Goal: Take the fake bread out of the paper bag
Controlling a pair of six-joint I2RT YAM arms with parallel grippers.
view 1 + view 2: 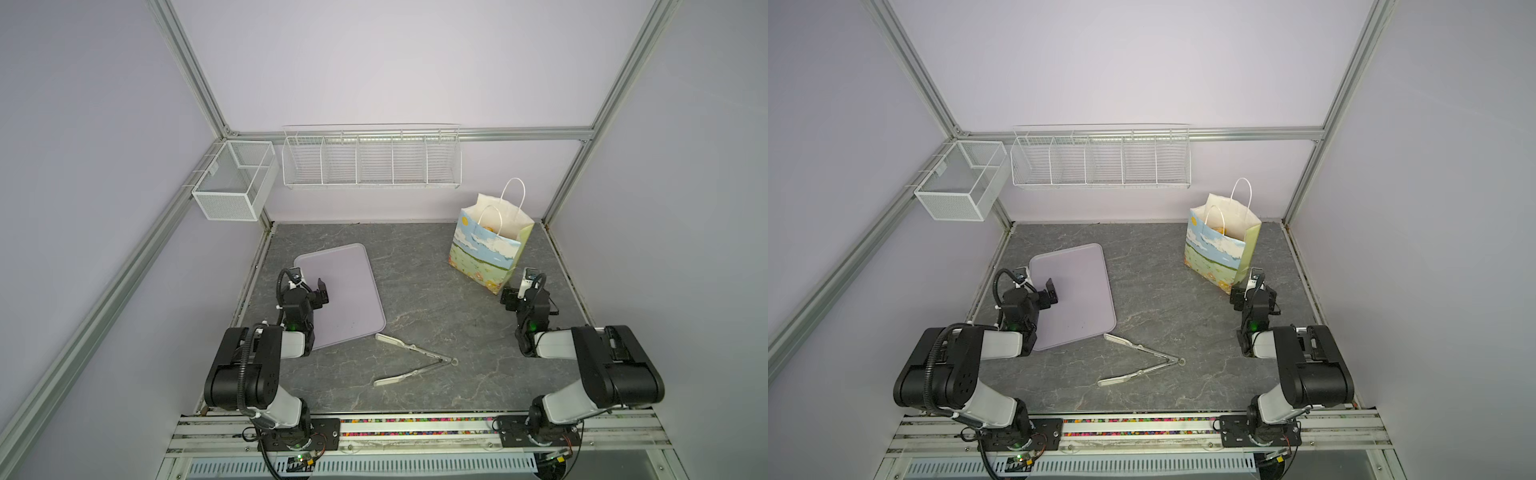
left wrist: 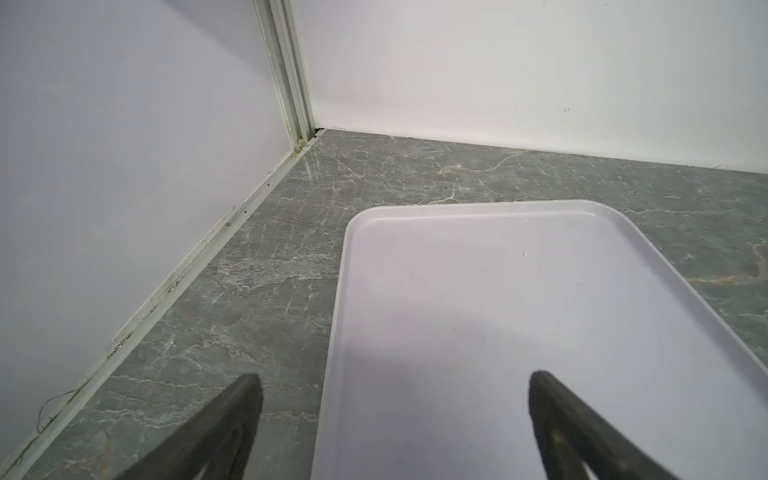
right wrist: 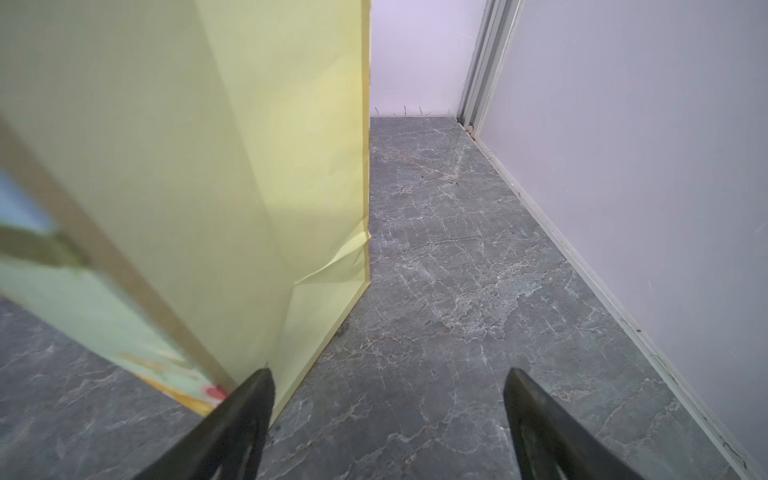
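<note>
Standing upright at the far right of the table [image 1: 415, 270], the paper bag [image 1: 484, 249] has its mouth open and its printed sky-and-field face turned toward the arms. Inside it, in both top views, a small patch of glossy orange shows behind the near cord handle: the fake bread [image 1: 490, 228] [image 1: 1219, 229], in the bag, too little of it in sight to count pieces. The right tool [image 3: 388, 378] is low over the table just beside the bag's light green side, near its bottom corner; its jaws are spread wide with nothing between them, and whether one fingertip touches the paper I cannot tell. The left tool [image 2: 395, 382] is likewise released and empty, low over the left edge of a lilac tray [image 1: 353, 282], one finger above the tray and one above bare table. The tray lies flat on the left half of the table, well apart from the bag. Metal tongs [image 1: 409, 359] lie open on the table between the two arms, just beside the tray's near corner. A white wire rack [image 1: 372, 162] and a mesh basket [image 1: 232, 187] hang on the frame at the back
</note>
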